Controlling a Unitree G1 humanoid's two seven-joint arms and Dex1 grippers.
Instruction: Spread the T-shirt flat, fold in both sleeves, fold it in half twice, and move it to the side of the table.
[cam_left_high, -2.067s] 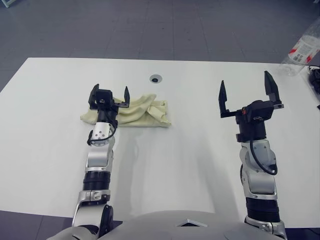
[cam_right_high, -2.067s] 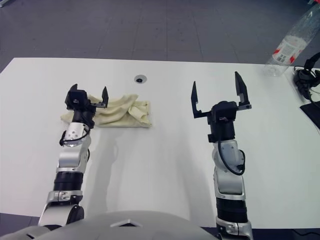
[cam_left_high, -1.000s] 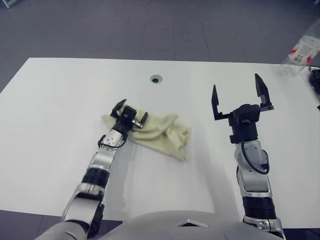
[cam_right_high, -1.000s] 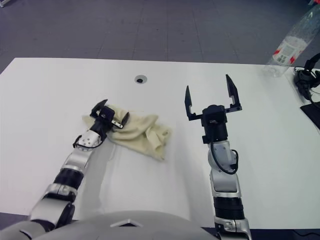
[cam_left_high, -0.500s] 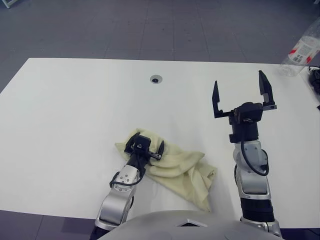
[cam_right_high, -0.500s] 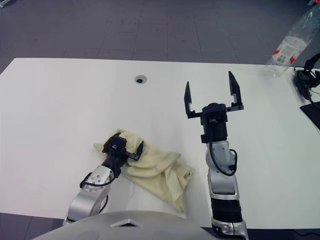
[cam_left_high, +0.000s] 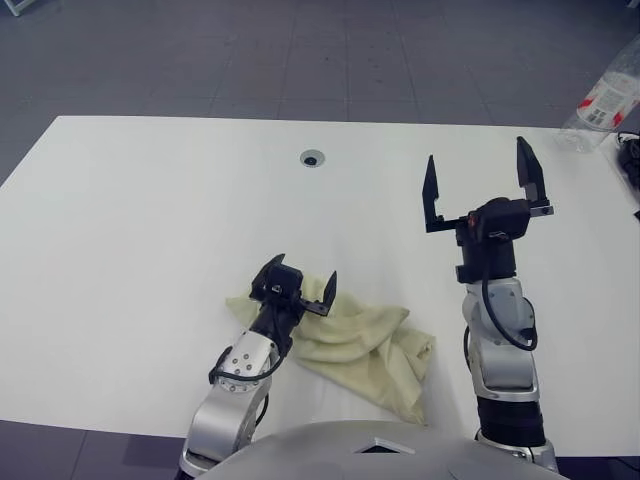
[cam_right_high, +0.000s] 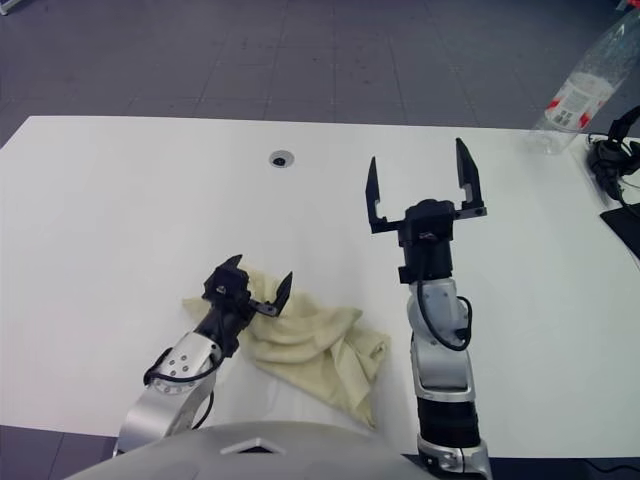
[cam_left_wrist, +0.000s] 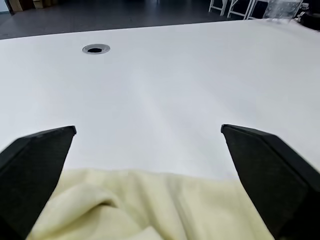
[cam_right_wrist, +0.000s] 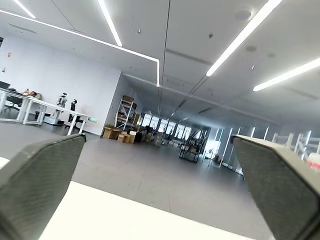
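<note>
The pale yellow T-shirt (cam_left_high: 365, 345) lies crumpled in a heap near the table's front edge, a little left of centre. My left gripper (cam_left_high: 303, 275) hovers open just over the heap's left end, with nothing between its fingers. In the left wrist view the T-shirt (cam_left_wrist: 150, 205) lies below the spread left gripper (cam_left_wrist: 148, 129). My right gripper (cam_left_high: 476, 165) stands open and upright, raised above the table to the right of the cloth and apart from it. The right gripper (cam_right_wrist: 159, 138) points out into the room.
A round cable hole (cam_left_high: 312, 158) sits in the white table (cam_left_high: 130, 200) toward the back. A clear plastic bottle (cam_left_high: 605, 100) and black cables (cam_right_high: 610, 150) are at the far right corner. The heap lies close to the table's front edge.
My left gripper dragged the T-shirt from the far left toward the front edge. Since half a second ago it has lifted slightly and opened wider. The right arm has barely moved.
</note>
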